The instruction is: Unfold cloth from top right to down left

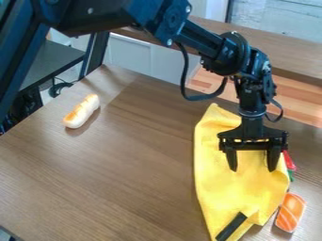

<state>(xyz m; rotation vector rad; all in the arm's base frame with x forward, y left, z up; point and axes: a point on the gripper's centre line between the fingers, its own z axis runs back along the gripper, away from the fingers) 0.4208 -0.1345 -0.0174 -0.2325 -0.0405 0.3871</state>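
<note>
Counter (113,164): wood-grained, and it carried everything inspected below.
Arm (195,40): mine, black; it crossed from the upper left and bent down over the cloth on the right.
Cloth (217,188): yellow, found toward the right of the counter, narrow at its far end and wider below, with creases on its surface and a turned-over part near its lower end.
Jaws: open, a wide gap between them, pointed down over the cloth; I could not tell whether they touched it.
Bread roll (82,112): pale with browned patches, at upper left, well apart from the cloth.
Salmon piece (290,212): orange with white stripes, just beside the cloth's lower right edge.
Dark strip (231,227): slanted, at the cloth's lower end.
Red and green item (289,161): partly hidden, at the cloth's right edge.
</note>
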